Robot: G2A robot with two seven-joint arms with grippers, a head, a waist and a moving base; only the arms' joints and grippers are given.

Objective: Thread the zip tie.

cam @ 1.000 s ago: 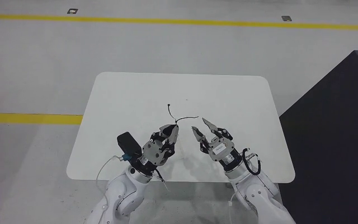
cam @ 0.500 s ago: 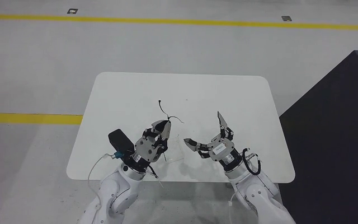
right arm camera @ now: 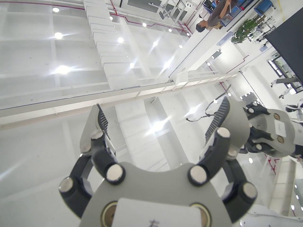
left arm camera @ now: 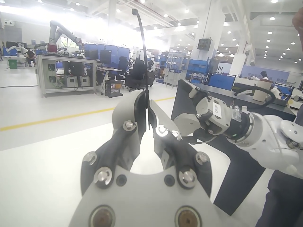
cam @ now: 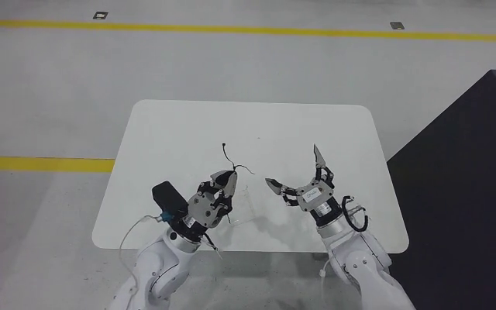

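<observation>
Fingers (left arm camera: 138, 109) of the left gripper (left arm camera: 147, 100) are pinched tight on a thin black plastic zip tie (left arm camera: 143, 48). They hold it partway along the strap, so the longer part stands clear beyond the tips with what looks like its small head at the free end. In the top view the zip tie (cam: 228, 155) hangs above the white, round-cornered bench (cam: 325, 124), near the middle and not touching the surface. A shorter length curls out toward the other arm. The right gripper (cam: 292, 164) sits just beside it, its fingers spread wide and holding nothing, turned toward the strap. From its own wrist camera the tie (right arm camera: 203, 116) shows near one fingertip. Holding the strap up in the air probably keeps both ends reachable. The wide opening suits catching a thin, whippy end. Threading looks not yet begun, since no part of the strap passes through the head.
</observation>
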